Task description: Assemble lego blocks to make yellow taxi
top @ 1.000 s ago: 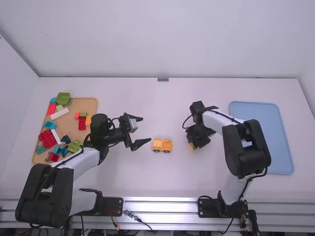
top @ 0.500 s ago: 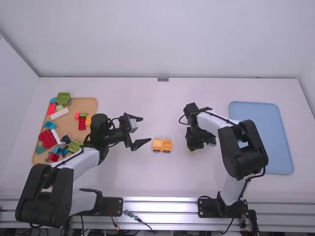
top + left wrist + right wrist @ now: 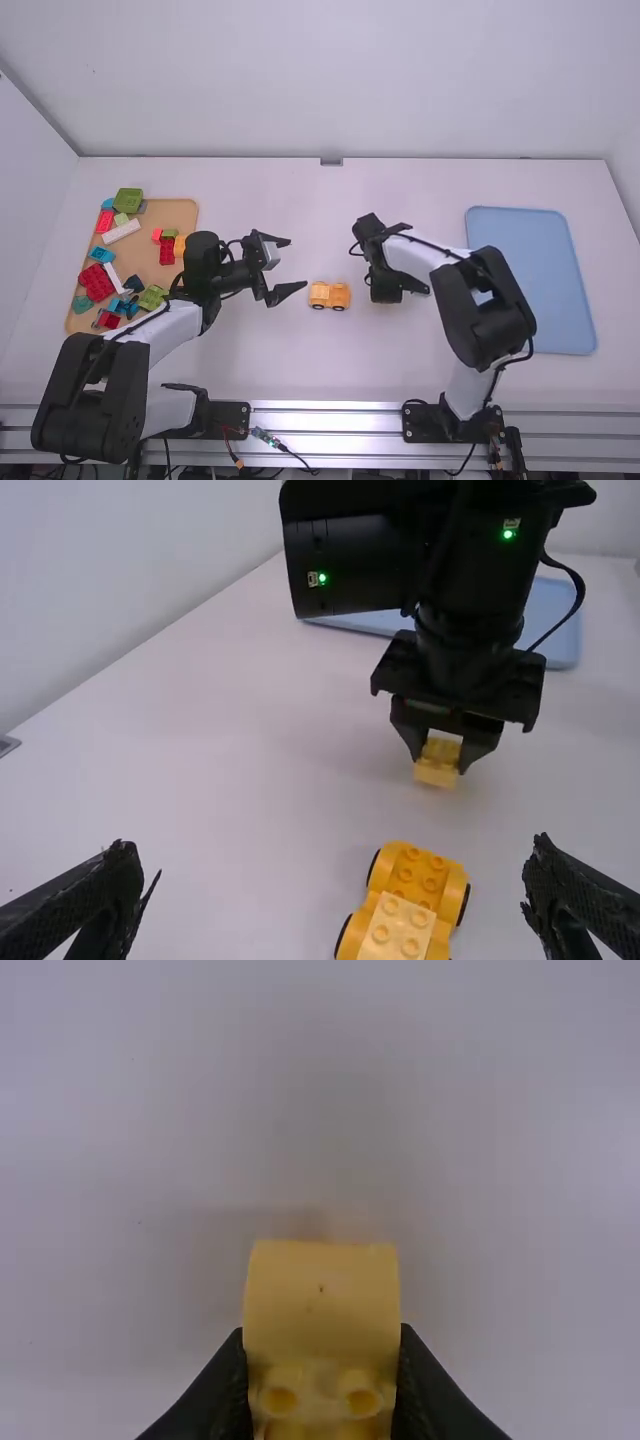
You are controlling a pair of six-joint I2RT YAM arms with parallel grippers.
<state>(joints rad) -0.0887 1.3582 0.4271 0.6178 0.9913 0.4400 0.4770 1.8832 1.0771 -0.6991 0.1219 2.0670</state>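
Note:
The yellow wheeled car base [image 3: 329, 296] stands mid-table, studs up, with a paler block [image 3: 398, 928] on one end in the left wrist view. To its left my left gripper [image 3: 288, 268] is held open and empty; its fingers stand wide apart around nothing at the left wrist view's bottom edge [image 3: 335, 905]. My right gripper [image 3: 386, 298] is just right of the base, apart from it. In the right wrist view my right gripper [image 3: 322, 1375] is shut on a small yellow block [image 3: 321, 1300], which also shows below the fingers in the left wrist view [image 3: 438, 763].
At the far left lies a tan tray [image 3: 183, 214] with several loose coloured blocks, among them a green brick [image 3: 128, 200] and a red brick [image 3: 97, 283]. A blue tray [image 3: 540, 270] lies on the right, partly behind the right arm.
My right gripper has moved left, closer to the car base, and turned, carrying the yellow block. The left arm and the car base have stayed in place.

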